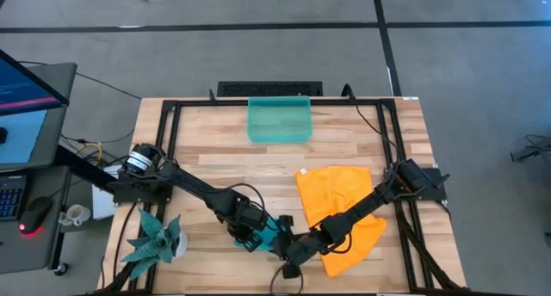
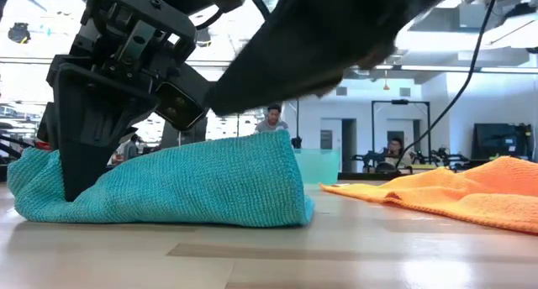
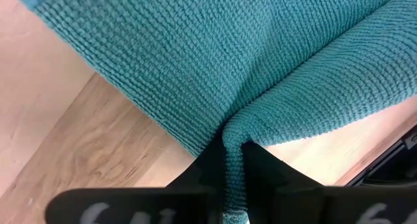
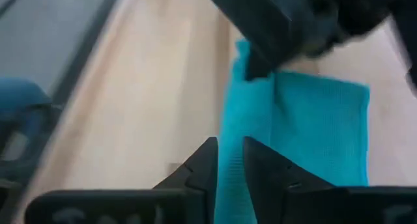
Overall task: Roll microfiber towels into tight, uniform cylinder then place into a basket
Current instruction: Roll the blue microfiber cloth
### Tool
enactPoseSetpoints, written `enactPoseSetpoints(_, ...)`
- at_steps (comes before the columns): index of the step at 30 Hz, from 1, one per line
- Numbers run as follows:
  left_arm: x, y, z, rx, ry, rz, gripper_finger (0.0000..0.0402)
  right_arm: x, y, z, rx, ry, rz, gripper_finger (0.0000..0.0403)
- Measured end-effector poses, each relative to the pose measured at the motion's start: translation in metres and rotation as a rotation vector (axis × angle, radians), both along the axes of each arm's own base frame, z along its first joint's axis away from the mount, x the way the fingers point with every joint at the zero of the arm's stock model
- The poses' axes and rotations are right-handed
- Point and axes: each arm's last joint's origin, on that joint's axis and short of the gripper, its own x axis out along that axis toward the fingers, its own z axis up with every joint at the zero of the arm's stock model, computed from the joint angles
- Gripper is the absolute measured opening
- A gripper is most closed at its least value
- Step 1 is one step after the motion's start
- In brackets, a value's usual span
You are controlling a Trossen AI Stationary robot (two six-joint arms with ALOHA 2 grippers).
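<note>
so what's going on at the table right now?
Both arms are working the teal towel at the table's near edge. The left gripper is shut on a pinched fold of it. The right gripper is above the same towel, its jaws partly open with nothing between them. The orange towel lies spread under the right arm, unrolled. The basket sits at the far edge with no towel in it.
</note>
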Motion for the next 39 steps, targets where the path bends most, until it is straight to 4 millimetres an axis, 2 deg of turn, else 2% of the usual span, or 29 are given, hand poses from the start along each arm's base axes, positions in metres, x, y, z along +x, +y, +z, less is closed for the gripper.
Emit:
enactPoseSetpoints(3, 0.000, 0.000, 0.000, -0.002, -0.002, 0.000, 0.0020, -0.001, -0.004, -0.014, -0.010, 0.061, -0.010, 0.0088)
enactPoseSetpoints(10, 0.000, 0.000, 0.000, -0.017, 0.002, -0.004, 0.0020, -0.001, -0.005, -0.032, 0.048, 0.153, -0.076, 0.0068)
enactPoseSetpoints(18, 0.001, -0.001, 0.000, -0.023, -0.010, -0.024, 0.0025, -0.004, -0.006, -0.037, 0.044, 0.205, -0.074, 0.0059)
enactPoseSetpoints(22, 0.001, -0.001, 0.000, -0.019, -0.031, -0.067, 0.0051, -0.005, -0.006, -0.038, 0.040, 0.214, -0.071, 0.0059)
enactPoseSetpoints(31, 0.001, -0.001, 0.000, -0.026, -0.068, -0.171, 0.0142, -0.006, -0.006, -0.040, 0.030, 0.230, -0.066, 0.0059)
enactPoseSetpoints(35, -0.002, -0.001, 0.004, 0.004, -0.083, -0.200, 0.0157, -0.006, -0.006, -0.040, 0.031, 0.232, -0.064, 0.0059)
enactPoseSetpoints(39, -0.009, -0.002, 0.019, 0.080, -0.120, -0.225, 0.0157, -0.006, -0.007, -0.040, 0.029, 0.238, -0.064, 0.0059)
